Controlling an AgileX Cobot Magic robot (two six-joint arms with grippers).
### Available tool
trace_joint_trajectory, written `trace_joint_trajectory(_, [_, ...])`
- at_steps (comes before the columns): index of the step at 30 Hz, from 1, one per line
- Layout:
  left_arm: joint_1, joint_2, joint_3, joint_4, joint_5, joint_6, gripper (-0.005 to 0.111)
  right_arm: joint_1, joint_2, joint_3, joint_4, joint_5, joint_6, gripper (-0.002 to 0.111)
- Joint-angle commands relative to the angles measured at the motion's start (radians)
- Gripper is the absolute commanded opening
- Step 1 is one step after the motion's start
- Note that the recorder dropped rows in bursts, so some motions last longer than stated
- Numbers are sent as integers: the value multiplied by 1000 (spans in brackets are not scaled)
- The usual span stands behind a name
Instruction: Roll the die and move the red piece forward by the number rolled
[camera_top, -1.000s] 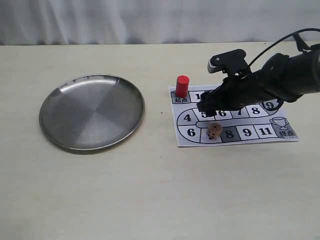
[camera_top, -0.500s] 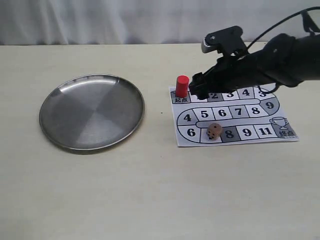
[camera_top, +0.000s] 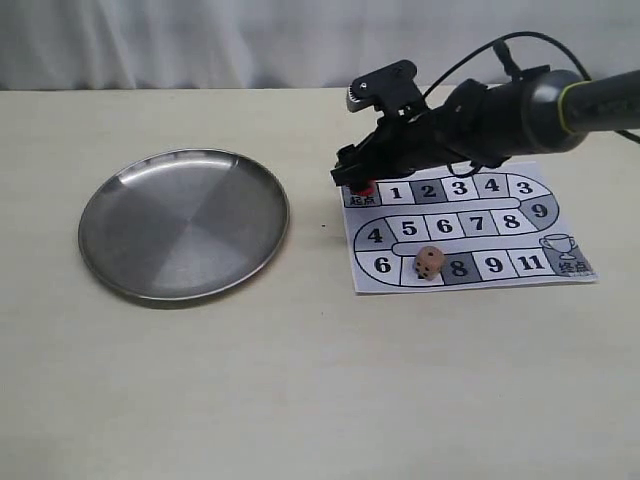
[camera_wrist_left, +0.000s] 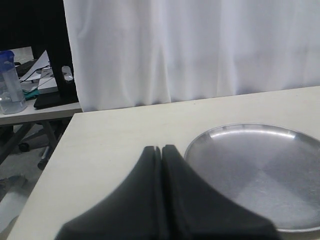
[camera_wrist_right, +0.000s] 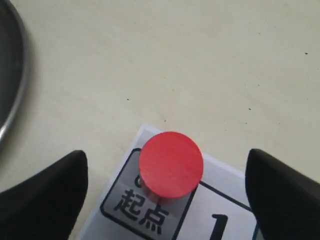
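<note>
And here's the right pincer (camera_top: 356, 182) out over the top left corner of the printed board (camera_top: 476, 224), arm stretched in from the right of the exterior view. The wrist camera looks down at a slant: the jaws stand wide open, one dark finger (camera_wrist_right: 45, 200) on each side of the red piece (camera_wrist_right: 171, 164), clear daylight between each pad and the cylinder, so nothing is gripped and nothing touched. The red piece stands upright on the start square with the Chinese characters, just beside square 1; from the exterior view only a sliver of red (camera_top: 364, 187) peeks out below the black fingers. The die (camera_top: 428, 263) rests on the board's bottom row, between the squares marked 6 and 8, well apart from that pincer; its pips are too small to count. Over on the other side, the left pincer (camera_wrist_left: 161, 150) has its jaws pressed tight together with nothing between them, held level well short of the round metal plate (camera_wrist_left: 255, 170), which sits to the left of the board.
</note>
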Motion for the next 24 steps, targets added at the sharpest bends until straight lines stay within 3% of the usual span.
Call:
trace_joint_trajectory(1, [-1, -5, 2, -5, -17, -5, 0, -5, 29, -12, -3, -73, -10, 80])
trace_joint_trajectory(14, [-1, -5, 2, -5, -17, -5, 0, -3, 73, -12, 23, -132, -6, 45])
trace_joint_trajectory(24, [-1, -5, 2, -5, -17, -5, 0, -1, 73, -12, 23, -122, -6, 44])
